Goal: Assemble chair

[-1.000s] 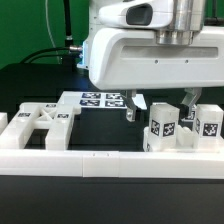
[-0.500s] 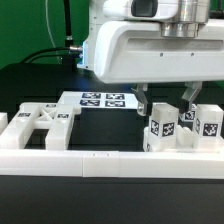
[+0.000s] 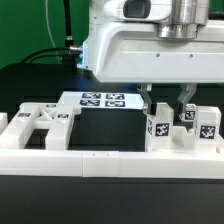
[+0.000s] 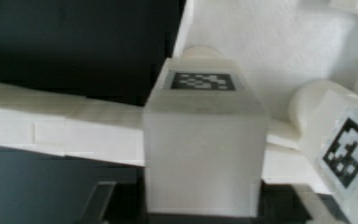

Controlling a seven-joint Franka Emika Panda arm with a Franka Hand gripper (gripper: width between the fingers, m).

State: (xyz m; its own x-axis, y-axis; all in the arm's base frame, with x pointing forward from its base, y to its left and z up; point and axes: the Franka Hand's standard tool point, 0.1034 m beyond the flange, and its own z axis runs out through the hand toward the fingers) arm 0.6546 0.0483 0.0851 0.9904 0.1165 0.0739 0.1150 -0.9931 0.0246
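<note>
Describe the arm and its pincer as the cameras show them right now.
The arm's hand housing is glossy white, blocky with rounded corners, under a grey metal wrist cylinder. The pincer has two slim dark fingers.

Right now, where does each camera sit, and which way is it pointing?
Exterior view: sits off the arm, behind the long low white border wall, facing over it at the matte white cut-out chair panel; shows the glossy white arm and its gripper.
Wrist view: rides on the wrist, looking down past its dark fingertips onto a tall matte white tagged block.
Shared: that block, standing between the fingers.
</note>
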